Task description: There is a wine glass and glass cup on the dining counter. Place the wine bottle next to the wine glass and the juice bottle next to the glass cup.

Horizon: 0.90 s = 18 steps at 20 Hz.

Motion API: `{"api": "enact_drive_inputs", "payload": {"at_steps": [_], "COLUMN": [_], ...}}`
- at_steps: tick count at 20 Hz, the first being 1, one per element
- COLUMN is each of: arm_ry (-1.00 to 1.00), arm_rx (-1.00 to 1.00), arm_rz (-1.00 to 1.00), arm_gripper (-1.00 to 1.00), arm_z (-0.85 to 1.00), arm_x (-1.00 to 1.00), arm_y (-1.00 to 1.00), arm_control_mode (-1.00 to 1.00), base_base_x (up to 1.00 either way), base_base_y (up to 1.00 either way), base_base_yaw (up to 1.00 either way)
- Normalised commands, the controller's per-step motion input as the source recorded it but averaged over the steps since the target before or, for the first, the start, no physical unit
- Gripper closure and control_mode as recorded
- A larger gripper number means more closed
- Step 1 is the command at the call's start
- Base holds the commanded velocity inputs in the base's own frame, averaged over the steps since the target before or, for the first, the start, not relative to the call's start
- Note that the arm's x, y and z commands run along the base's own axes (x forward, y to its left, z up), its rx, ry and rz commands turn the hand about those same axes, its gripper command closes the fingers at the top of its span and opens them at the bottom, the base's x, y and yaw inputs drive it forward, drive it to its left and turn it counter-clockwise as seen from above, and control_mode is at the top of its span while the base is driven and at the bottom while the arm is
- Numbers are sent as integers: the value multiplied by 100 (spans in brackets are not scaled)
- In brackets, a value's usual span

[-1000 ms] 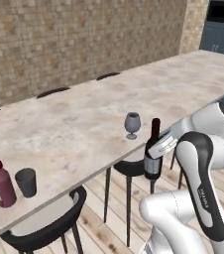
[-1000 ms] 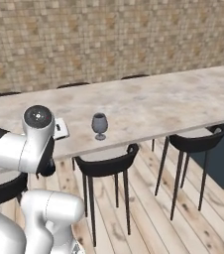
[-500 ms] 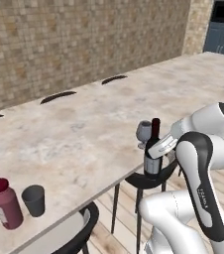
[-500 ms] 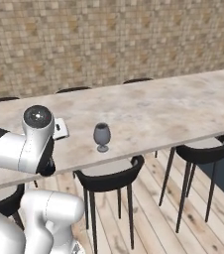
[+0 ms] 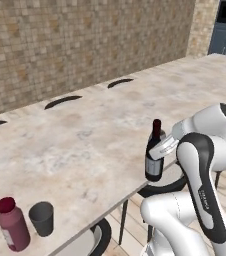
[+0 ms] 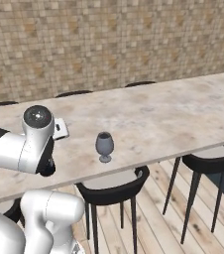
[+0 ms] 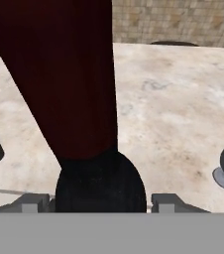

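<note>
- The two-finger gripper (image 7: 100, 201) is clenched on the slim dark wine bottle (image 5: 154, 151), carried upright at the beige marbled dining counter's (image 5: 95, 135) near edge.
- Its destination, the small stemmed wine glass (image 6: 104, 146), stands just beside; the maroon juice bottle (image 5: 12, 224) already neighbours the dark glass cup (image 5: 42, 218).

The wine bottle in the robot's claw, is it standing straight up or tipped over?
Upright. The wine bottle has its red top pointing straight up, label low, held over the dining counter edge.

White arm rising from lower right of left base view, elbow bending high, forearm reaching left. Gripper (image 5: 158, 151) gripping wine bottle (image 5: 154, 152) upright; fingers (image 7: 34, 203) pressing either side of it.
</note>
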Motion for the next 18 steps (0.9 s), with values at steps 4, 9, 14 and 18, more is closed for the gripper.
{"api": "enact_drive_inputs", "payload": {"at_steps": [4, 9, 14, 18], "arm_ry": [0, 0, 0, 0], "arm_rx": [0, 0, 0, 0], "arm_rz": [0, 0, 0, 0], "arm_gripper": [100, 100, 100, 100], "arm_z": [0, 0, 0, 0], "arm_x": [0, 0, 0, 0], "arm_y": [0, 0, 0, 0], "arm_control_mode": [100, 100, 100, 100], "base_base_x": [29, 2, 0, 2], "base_base_y": [0, 0, 0, 0], "base_base_yaw": [0, 0, 0, 0]}}
